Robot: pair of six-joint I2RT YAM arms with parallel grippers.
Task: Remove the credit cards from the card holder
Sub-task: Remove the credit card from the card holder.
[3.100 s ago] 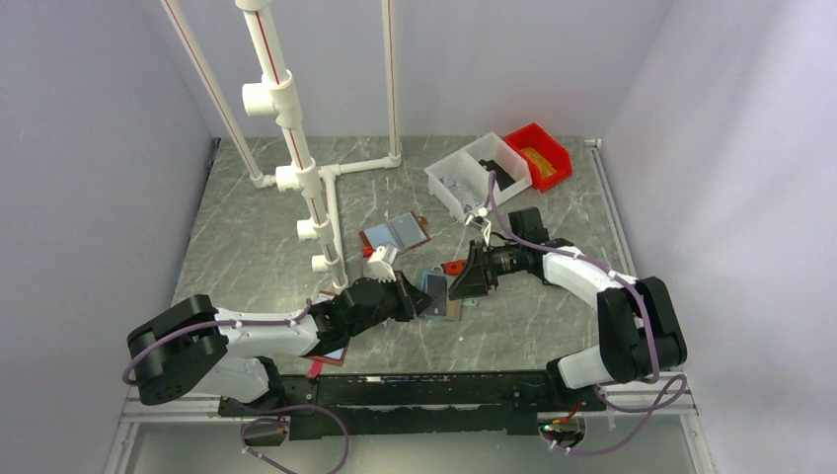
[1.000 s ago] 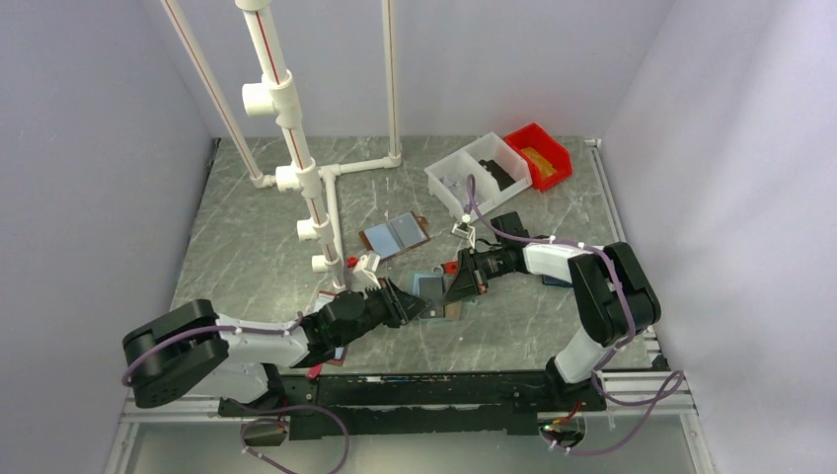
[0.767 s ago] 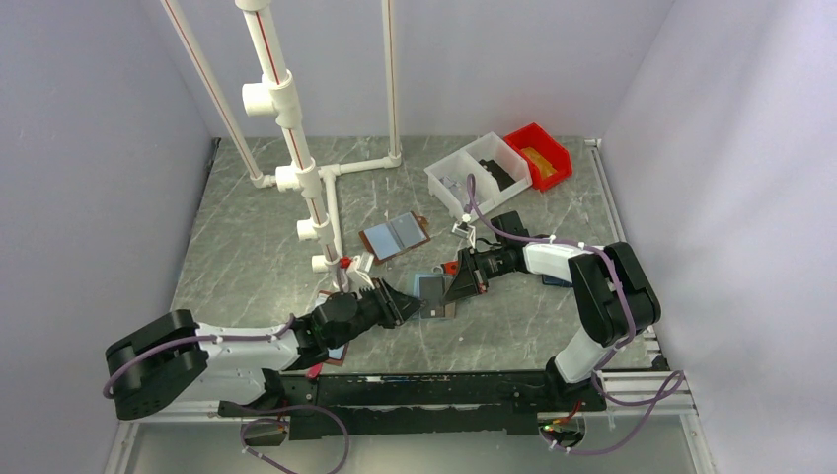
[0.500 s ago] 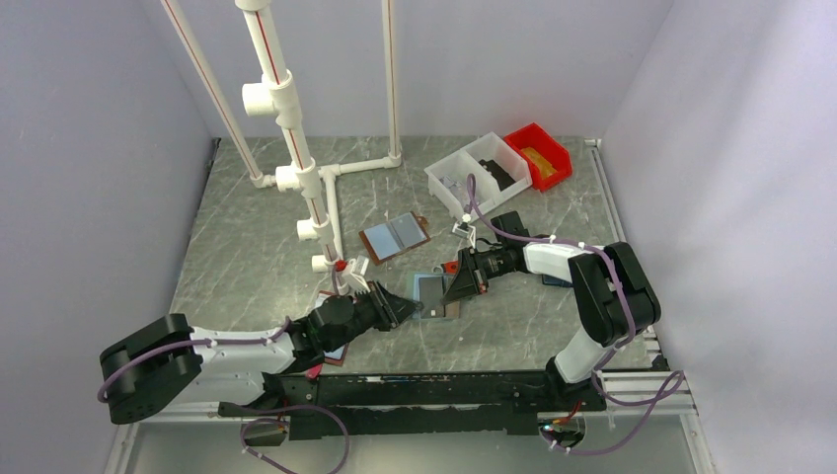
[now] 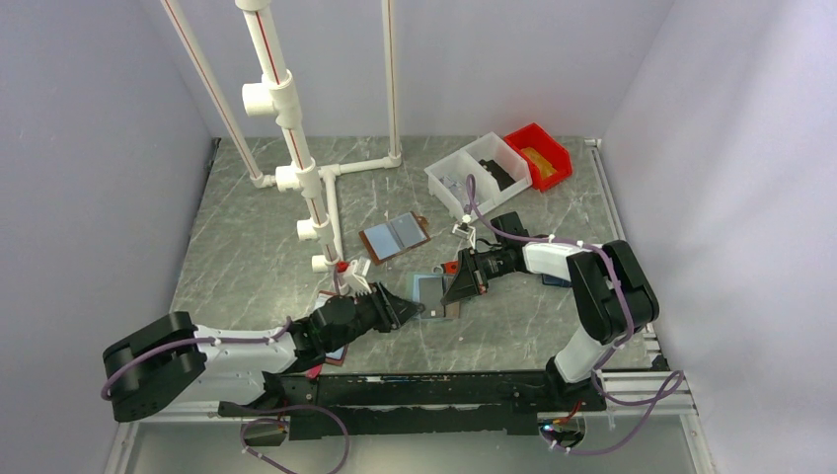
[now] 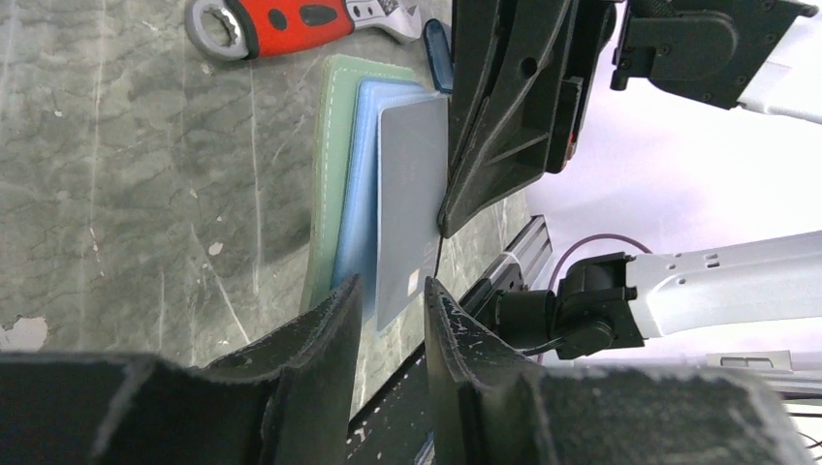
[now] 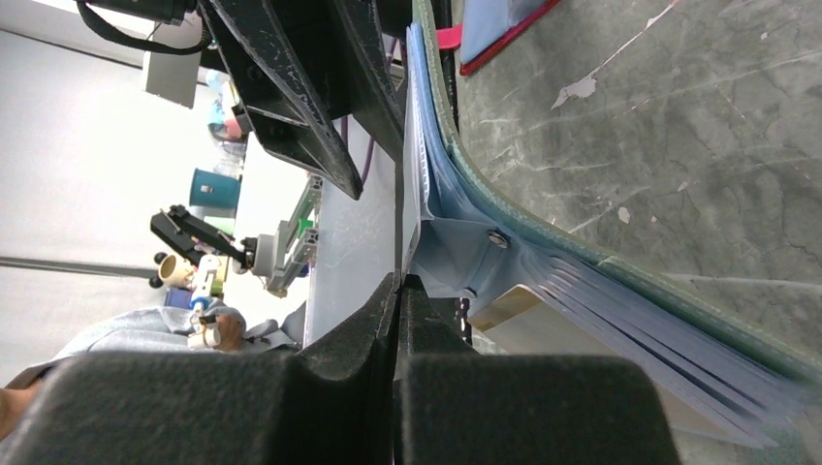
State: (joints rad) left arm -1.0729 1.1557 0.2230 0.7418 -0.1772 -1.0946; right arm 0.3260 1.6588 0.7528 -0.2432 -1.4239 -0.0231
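1. Closest to me, the left arm lies low over a maroon-edged folder (image 5: 334, 355) at the table's (image 5: 247, 247) front edge.
2. The left gripper (image 6: 390, 289) points at the holder, its jaws a narrow gap apart and clamped on nothing.
3. The near end of a grey card (image 6: 412, 194) sits right at the mouth of that gap.
4. The card sticks out of the holder (image 6: 325, 194), which is raised open above the table between the two grippers. Its mint-green rim is bent and raised off the stone and its blue leaves are fanned upward.
5. The right gripper (image 7: 399, 281) comes in from the other side with its fingers pressed fully together. The tips are set against the edge of the holder's top leaf, beside the card. I can't tell whether a leaf is caught between them.
6. Just past the holder lies a red-handled wrench (image 6: 291, 17).
7. Farther back is a brown-edged folder (image 5: 395, 235), open and flat.
8. At the rear right stand a white bin (image 5: 446, 188) and a red bin (image 5: 523, 135), and at the rear left a white pipe frame (image 5: 296, 148).
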